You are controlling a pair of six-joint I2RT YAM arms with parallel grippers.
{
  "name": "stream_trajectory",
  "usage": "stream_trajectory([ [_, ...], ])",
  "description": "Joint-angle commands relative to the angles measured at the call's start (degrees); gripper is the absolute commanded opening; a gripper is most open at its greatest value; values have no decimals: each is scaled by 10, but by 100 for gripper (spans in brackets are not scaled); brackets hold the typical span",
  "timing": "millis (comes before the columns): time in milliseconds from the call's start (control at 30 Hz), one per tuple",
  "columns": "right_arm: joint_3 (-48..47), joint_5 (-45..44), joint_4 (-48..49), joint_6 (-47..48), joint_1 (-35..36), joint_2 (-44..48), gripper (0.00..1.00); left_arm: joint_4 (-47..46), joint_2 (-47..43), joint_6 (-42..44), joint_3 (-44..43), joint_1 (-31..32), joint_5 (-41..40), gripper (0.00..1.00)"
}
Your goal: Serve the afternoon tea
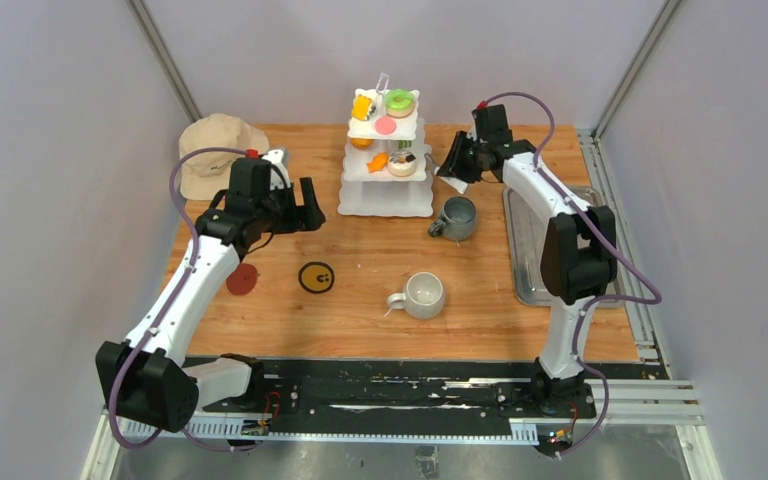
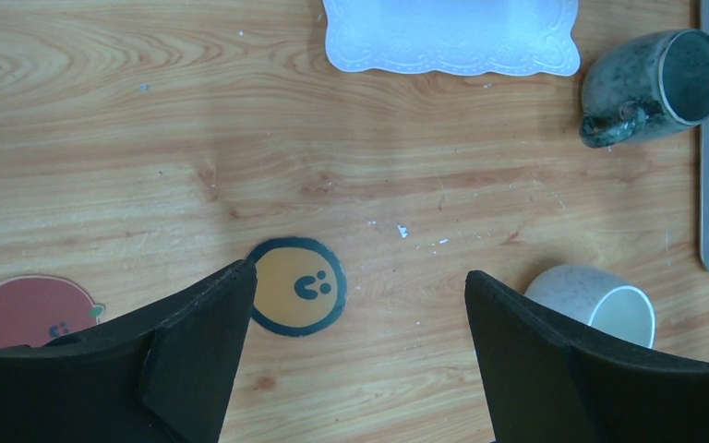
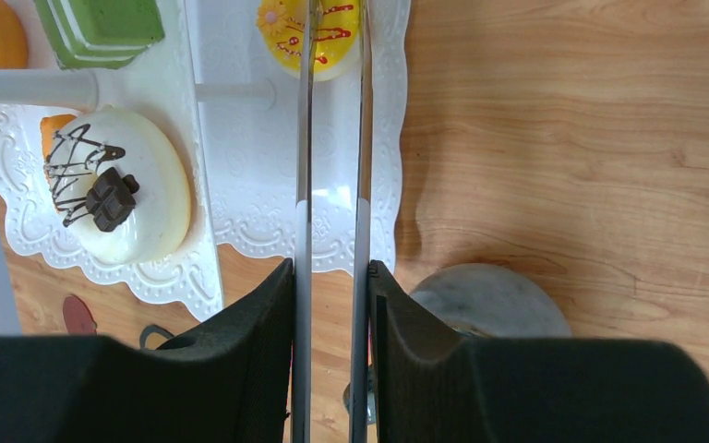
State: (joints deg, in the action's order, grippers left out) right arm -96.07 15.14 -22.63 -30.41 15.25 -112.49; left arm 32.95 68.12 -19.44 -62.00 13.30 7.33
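Stand: the white scalloped stand point(image 1: 385, 203) sits at the far middle of the table point(image 1: 360, 325), three tiers, pastries on all three.
Top tier: from my overhead view, a green-pink donut point(image 1: 399, 101), a yellow-orange piece point(image 1: 362, 105) and a flat pink piece point(image 1: 385, 125).
Lower tiers: my right wrist camera shows a white iced cake point(image 3: 125, 198) with chocolate drizzle, a green block point(image 3: 102, 28) and a yellow pastry point(image 3: 328, 37) with red lines.
Dark mug: the dark mug point(image 1: 455, 217) stands just in front of the stand's right corner, beside the steel tray point(image 1: 525, 270).
Pale mug: the pale mug point(image 1: 424, 295) is nearer to me, well apart from the stand.
Right gripper: my right gripper point(image 3: 330, 269) is pinching metal tongs point(image 3: 302, 138), hovering at the stand's right side above the dark mug. The thin blades run across the yellow pastry; I cannot tell whether they touch it.
Left gripper: my left gripper point(image 2: 358, 274) is spread wide and holds nothing, above bare wood left of the stand.
Stickers: a yellow smiley sticker point(image 2: 297, 286) and a red sticker point(image 2: 26, 309) lie flat under that arm.
Hat: a beige hat point(image 1: 215, 150) rests at the far left.
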Motion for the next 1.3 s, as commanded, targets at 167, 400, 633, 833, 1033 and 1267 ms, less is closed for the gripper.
stream_trajectory([
  [167,-17,-1,19,-11,17,-2,40,9,-28,8,-12,-1,-14,88],
  [400,0,-6,17,-5,15,29,44,7,-34,3,-10,-1,-6,88],
  [633,62,-47,13,11,-24,130,33,9,-40,2,-11,-1,-5,88],
  [833,183,-56,-11,23,-147,263,32,7,-42,3,-13,-1,-7,88],
  [1033,288,-83,-78,54,-310,402,36,-4,-35,-1,-10,-1,6,88],
  [1267,329,-54,-84,52,-421,411,42,-7,-18,5,-19,-1,9,88],
])
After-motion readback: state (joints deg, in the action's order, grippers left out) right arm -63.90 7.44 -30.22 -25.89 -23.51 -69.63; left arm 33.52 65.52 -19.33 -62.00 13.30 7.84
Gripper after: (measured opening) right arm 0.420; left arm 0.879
